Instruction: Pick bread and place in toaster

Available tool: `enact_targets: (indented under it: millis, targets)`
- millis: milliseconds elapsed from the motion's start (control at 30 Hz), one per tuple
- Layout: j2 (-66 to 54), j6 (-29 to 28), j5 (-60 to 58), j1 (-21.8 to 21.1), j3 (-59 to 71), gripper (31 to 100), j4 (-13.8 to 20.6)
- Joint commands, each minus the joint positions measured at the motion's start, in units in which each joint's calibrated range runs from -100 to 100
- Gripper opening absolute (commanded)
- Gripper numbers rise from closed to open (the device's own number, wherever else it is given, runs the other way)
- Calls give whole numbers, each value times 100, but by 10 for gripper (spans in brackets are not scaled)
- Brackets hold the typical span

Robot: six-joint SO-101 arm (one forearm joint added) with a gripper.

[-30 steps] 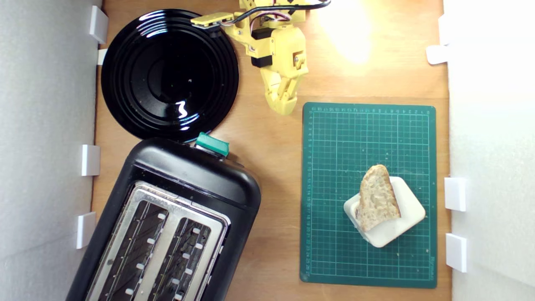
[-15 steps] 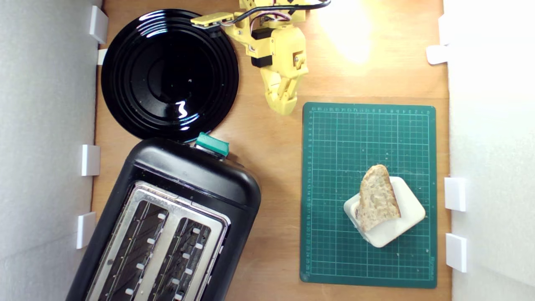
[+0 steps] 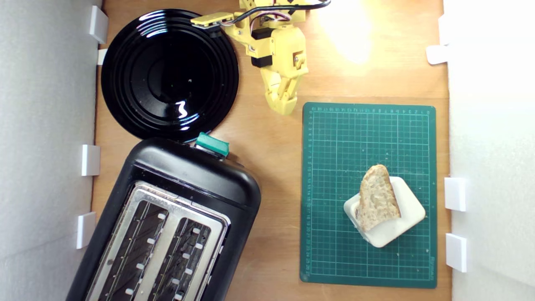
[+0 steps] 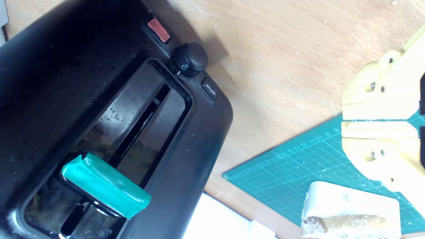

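The large black plastic toaster (image 3: 167,221) with silver slotted top sits well apart from the yellow gripper (image 3: 284,109), whose jaws are pressed together, holding nothing. The wedge-shaped crusty bread slice (image 3: 377,197) rests on a white rounded block (image 3: 397,228), also well away.

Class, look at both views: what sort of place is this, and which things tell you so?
Likely a tabletop robot test bench staged as a kitchen: a yellow end effector, a green cutting mat, white foam walls, and a toaster.

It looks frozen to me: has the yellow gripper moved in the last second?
No. The gripper sits in the same spot beside the cutting mat corner.
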Motion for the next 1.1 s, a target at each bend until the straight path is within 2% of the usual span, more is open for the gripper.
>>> enact_targets:
  millis: [0,233,333,400,600,800,1067]
  targets:
    - [-10,-4,31,43,12,342,-23]
    - [165,27,14,19,-7,343,41]
    - [731,27,-29,-21,-215,343,-59]
    - [1188,27,-344,-158,-397,343,-249]
    - [2444,-30,-1368,-448,-1132,344,-340]
    - [3576,-480,-1718,-730,-2285,344,-657]
    - [3950,-1307,-2042,-1431,-3021,344,-467]
